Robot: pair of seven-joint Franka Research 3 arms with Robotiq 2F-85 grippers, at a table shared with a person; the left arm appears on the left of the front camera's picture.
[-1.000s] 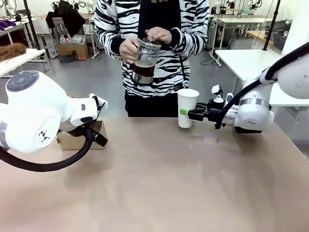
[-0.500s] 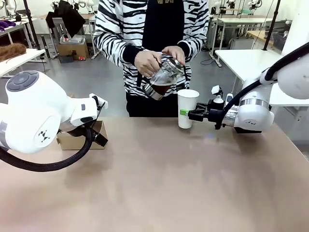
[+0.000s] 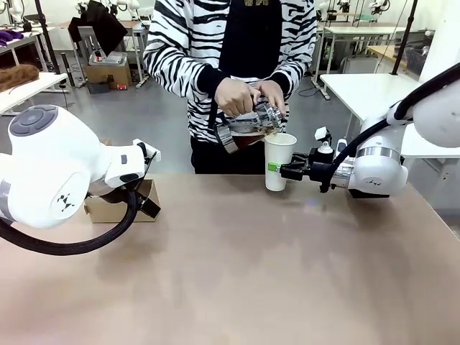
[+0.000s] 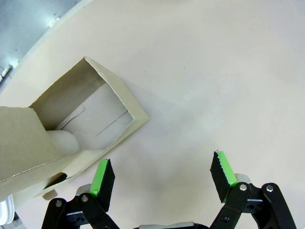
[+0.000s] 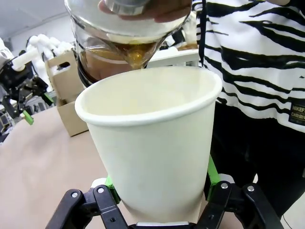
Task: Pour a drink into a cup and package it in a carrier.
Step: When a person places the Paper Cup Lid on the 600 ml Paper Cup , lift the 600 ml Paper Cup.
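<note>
A tall white paper cup (image 3: 277, 161) stands upright near the table's far edge, lidless, with my right gripper (image 3: 277, 168) shut on its lower part. From the right wrist, the cup (image 5: 150, 138) sits between the green pads (image 5: 212, 174). The person's hands tilt a clear glass jug (image 3: 250, 123) over the rim, and the dark brown drink (image 5: 119, 57) reaches the spout just above the cup's mouth. The brown cardboard carrier (image 3: 121, 201) sits at the left, partly behind my left arm. My left gripper (image 4: 162, 175) hovers open beside the carrier (image 4: 81, 124), holding nothing.
The person in a striped top stands at the far side, right behind the cup. My bulky left arm (image 3: 57, 172) covers the left part of the table. The tan tabletop (image 3: 259, 266) stretches bare from the middle to the front.
The person has lowered the jug from chest height and tipped it over the cup's rim. Both arms have stayed still.
</note>
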